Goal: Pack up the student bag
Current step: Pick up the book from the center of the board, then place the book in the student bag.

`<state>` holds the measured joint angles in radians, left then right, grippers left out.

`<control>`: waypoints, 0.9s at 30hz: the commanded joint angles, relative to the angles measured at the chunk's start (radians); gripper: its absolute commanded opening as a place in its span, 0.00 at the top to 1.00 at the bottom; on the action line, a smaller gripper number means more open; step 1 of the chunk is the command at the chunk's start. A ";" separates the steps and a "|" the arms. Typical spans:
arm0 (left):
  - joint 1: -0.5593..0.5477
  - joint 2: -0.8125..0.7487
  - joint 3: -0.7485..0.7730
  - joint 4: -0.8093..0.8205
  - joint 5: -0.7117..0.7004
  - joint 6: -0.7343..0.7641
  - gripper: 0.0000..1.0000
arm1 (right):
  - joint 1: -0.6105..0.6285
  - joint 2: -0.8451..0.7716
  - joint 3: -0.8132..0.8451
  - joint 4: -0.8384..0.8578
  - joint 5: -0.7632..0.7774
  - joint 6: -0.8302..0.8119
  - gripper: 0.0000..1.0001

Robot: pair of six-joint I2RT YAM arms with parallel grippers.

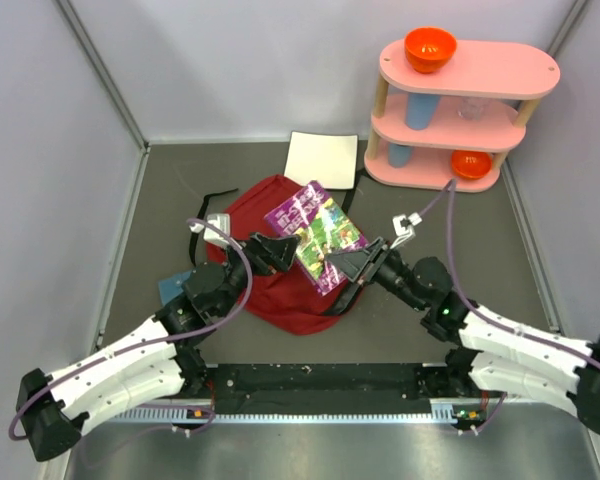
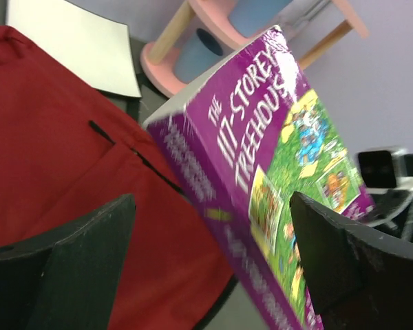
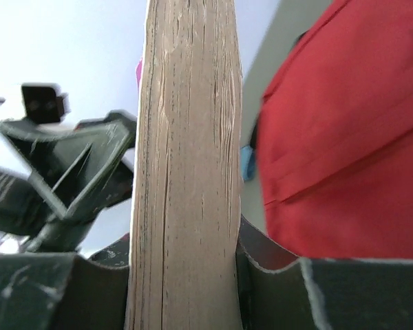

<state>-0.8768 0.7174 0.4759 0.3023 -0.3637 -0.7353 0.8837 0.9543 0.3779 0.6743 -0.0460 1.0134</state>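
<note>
Clamping book (image 1: 315, 232) w/ right claw (image 3: 184, 269), prob. above student bag (image 1: 258, 203).

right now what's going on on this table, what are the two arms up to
The right gripper is clamped on a purple paperback book, squeezing it across its covers and holding it above the dark red student bag. The left gripper is open at the book's other side, fingers spread and closed on nothing. The book is not in the bag yet. The bag lies on the table between the two arms.
</note>
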 commanded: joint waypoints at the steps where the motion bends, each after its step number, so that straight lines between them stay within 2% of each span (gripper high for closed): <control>1: 0.002 0.025 0.110 -0.164 -0.047 0.135 0.01 | 0.006 -0.155 0.167 -0.348 0.346 -0.116 1.00; 2: 0.001 0.042 0.130 -0.173 -0.040 0.167 0.02 | 0.006 -0.172 0.183 -0.461 0.389 -0.119 1.00; 7: -0.002 0.111 0.197 -0.232 0.040 0.223 0.01 | 0.003 -0.293 0.211 -0.608 0.566 -0.147 1.00; 10: -0.036 0.180 0.243 -0.256 0.074 0.257 0.01 | 0.003 -0.397 0.178 -0.695 0.597 -0.141 1.00; 14: -0.155 0.249 0.294 -0.328 -0.024 0.339 0.01 | 0.001 -0.564 0.133 -0.827 0.675 -0.140 1.00; 17: -0.189 0.286 0.325 -0.347 0.003 0.379 0.01 | 0.003 -0.664 0.162 -0.953 0.733 -0.177 1.00; 19: -0.202 0.327 0.354 -0.350 0.043 0.411 0.01 | 0.003 -0.699 0.177 -0.999 0.756 -0.205 1.00; 20: -0.211 0.349 0.369 -0.357 0.105 0.445 0.01 | 0.003 -0.727 0.188 -1.025 0.764 -0.208 1.00; 23: -0.257 0.437 0.455 -0.381 0.144 0.502 0.01 | 0.001 -0.779 0.185 -1.073 0.790 -0.205 1.00; 27: -0.320 0.530 0.541 -0.457 0.060 0.540 0.01 | 0.001 -0.818 0.177 -1.081 0.772 -0.182 1.00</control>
<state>-1.1435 1.1870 0.9184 -0.0948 -0.2726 -0.2825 0.8825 0.1810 0.5056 -0.4412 0.7040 0.8299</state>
